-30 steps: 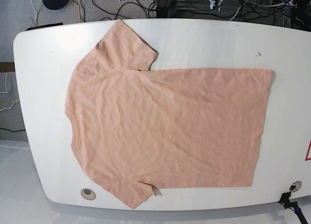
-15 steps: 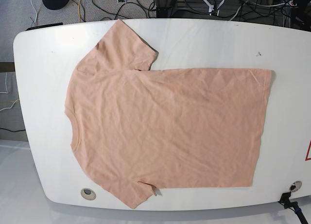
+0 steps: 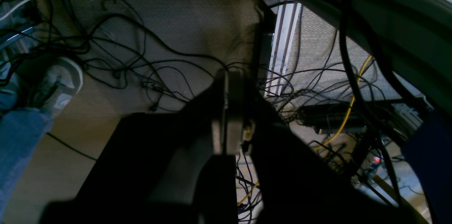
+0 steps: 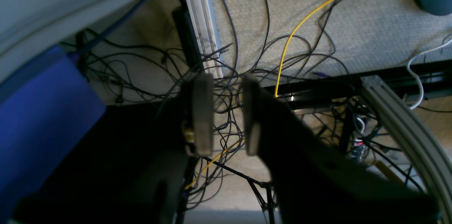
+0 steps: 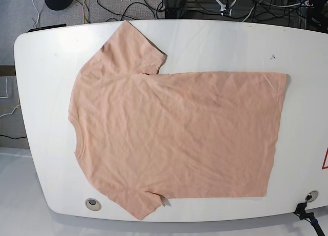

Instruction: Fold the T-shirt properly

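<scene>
T-shirt flat | hem near table right edge

Count's quick: one peach T-shirt, one white table, two round holes in it, at 7 and 5 o'clock.

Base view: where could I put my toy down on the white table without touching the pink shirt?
The white table is bare above the peach cotton T-shirt, right of its upper sleeve, and along the left end. Below the shirt only a thin strip remains.
</scene>
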Controlling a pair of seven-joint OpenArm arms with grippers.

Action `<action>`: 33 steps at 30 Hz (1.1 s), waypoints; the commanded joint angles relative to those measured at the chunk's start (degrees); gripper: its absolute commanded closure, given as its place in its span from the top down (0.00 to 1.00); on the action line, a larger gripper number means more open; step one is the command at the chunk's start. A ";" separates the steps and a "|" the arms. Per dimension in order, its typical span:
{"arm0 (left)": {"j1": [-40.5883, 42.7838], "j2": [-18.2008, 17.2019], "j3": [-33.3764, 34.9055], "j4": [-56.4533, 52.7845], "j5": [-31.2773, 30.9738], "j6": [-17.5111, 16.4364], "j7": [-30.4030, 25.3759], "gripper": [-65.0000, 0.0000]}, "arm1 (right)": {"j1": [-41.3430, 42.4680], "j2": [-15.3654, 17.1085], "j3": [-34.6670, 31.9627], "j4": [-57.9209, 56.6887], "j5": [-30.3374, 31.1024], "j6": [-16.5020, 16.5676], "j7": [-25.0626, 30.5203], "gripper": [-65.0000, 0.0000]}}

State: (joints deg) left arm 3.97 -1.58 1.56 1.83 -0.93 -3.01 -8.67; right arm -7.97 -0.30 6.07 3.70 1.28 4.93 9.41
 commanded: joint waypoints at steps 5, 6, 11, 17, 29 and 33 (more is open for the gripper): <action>0.82 -0.22 0.23 0.79 -0.17 -0.11 -1.94 0.00 | -0.48 0.06 -0.02 -0.35 -1.42 -0.18 -0.10 0.03; 1.10 -0.19 0.17 1.39 -0.10 -0.08 -2.26 0.00 | -0.75 0.15 0.04 -0.23 -1.48 -0.08 -0.11 0.03; 2.49 -0.53 0.68 2.52 0.15 -0.09 -4.31 0.00 | -2.17 0.19 0.10 0.20 -2.64 0.26 0.22 0.09; 5.89 -1.34 0.54 4.26 0.50 -0.14 -6.09 0.00 | -5.11 0.64 0.22 1.71 -3.36 0.33 0.40 0.10; 6.03 -1.45 0.57 4.43 0.35 0.26 -8.40 0.00 | -5.38 1.29 0.22 2.82 -3.83 0.82 1.89 0.08; 6.31 -1.45 0.49 4.49 -0.12 0.12 -8.58 0.00 | -6.07 1.24 0.22 2.92 -3.78 0.59 2.13 0.08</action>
State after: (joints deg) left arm 9.54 -2.74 2.20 6.31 -0.73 -2.81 -16.78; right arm -12.64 0.82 6.20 6.85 -2.83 5.56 11.51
